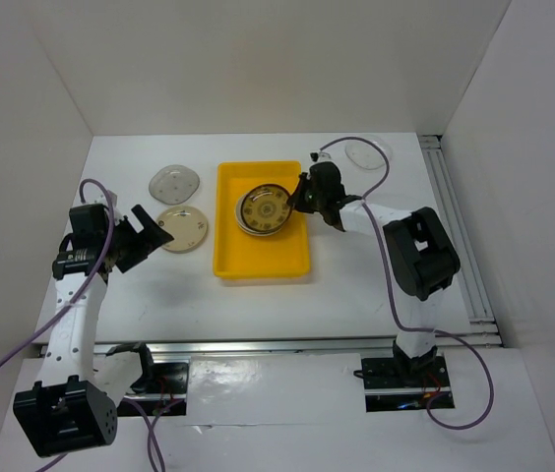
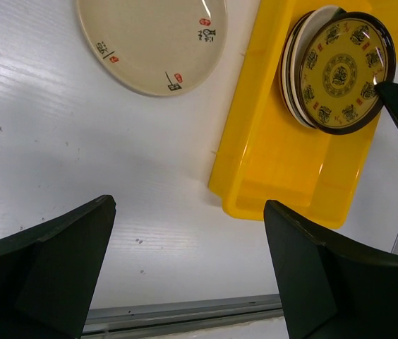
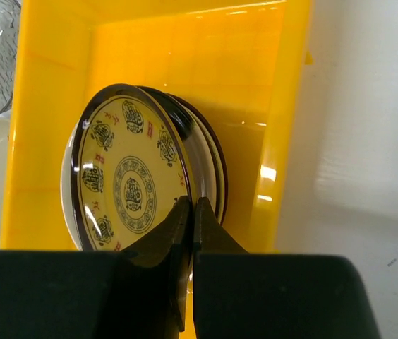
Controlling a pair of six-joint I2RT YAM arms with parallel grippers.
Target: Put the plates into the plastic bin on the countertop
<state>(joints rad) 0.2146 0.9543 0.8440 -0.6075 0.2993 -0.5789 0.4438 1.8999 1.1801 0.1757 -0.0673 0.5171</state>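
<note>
Bin: the shallow bright yellow plastic bin (image 1: pixel 263 264) sits mid-way across the flat white tabletop (image 1: pixel 356 285), between the two arms.
Top plate: we find the dark-rimmed round plate with gold pattern (image 1: pixel 263 208) inside the bin, in its far half, on top of a stack of plates (image 2: pixel 292 78). It lies tilted.
Stack: pale plate edges show beneath the top plate. We cannot count them.
Right gripper: the right gripper (image 1: pixel 298 202) reaches over the right rim of the bin, its jaws pinched together on the right edge of the dark-rimmed round plate with gold pattern.
Left gripper: the left gripper (image 1: pixel 150 234) hangs above the tabletop left of the bin, jaws spread wide, nothing between them.
Cream plate: the round cream plate with small dark marks (image 1: pixel 181 228) lies on the tabletop just left of the bin, right beside the left gripper.
Grey plate: the round grey speckled plate (image 1: pixel 175 183) lies just beyond the cream plate.
Clear plate: the clear round plate (image 1: pixel 363 153) lies near the far edge, right of the bin and apart from it.
</note>
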